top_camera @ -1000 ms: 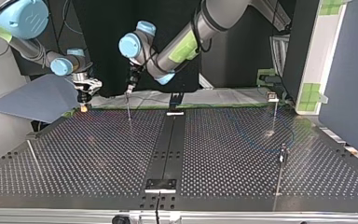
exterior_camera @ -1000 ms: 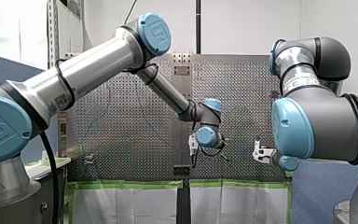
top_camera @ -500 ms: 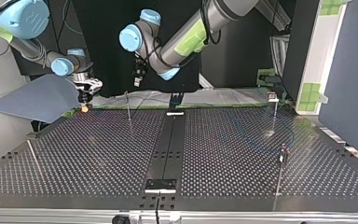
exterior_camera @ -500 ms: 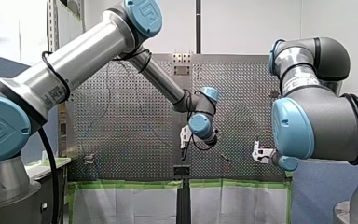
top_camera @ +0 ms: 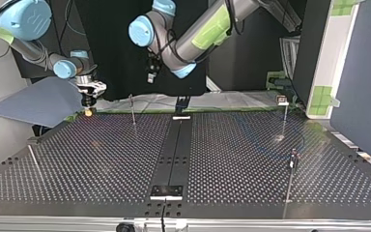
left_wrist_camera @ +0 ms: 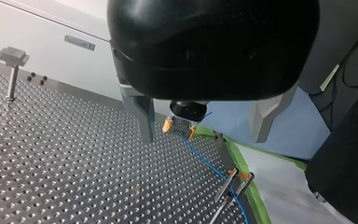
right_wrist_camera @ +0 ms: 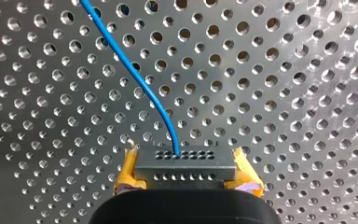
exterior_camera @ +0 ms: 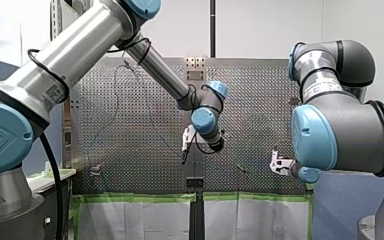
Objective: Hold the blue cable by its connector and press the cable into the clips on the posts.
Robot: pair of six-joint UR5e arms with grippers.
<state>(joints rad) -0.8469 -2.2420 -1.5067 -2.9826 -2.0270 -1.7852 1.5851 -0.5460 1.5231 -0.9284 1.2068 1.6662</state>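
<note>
- My right pincer (right_wrist_camera: 186, 173) is clamped on the connector (right_wrist_camera: 185, 161) with its yellow pads (right_wrist_camera: 244, 176), low over the counter (right_wrist_camera: 284, 93); the blue cable (right_wrist_camera: 135, 77) leaves the connector's face.
- My left pincer (left_wrist_camera: 204, 134) hangs raised, fingers (left_wrist_camera: 142, 116) apart, empty.
- The cable looks seated in the clip of the nearest post (left_wrist_camera: 233, 179); the far post (left_wrist_camera: 12, 58) is bare, so most clipping appears left.
- Connector and nearest post sit by the green-taped edge (left_wrist_camera: 240, 158); open counter lies beyond.
</note>
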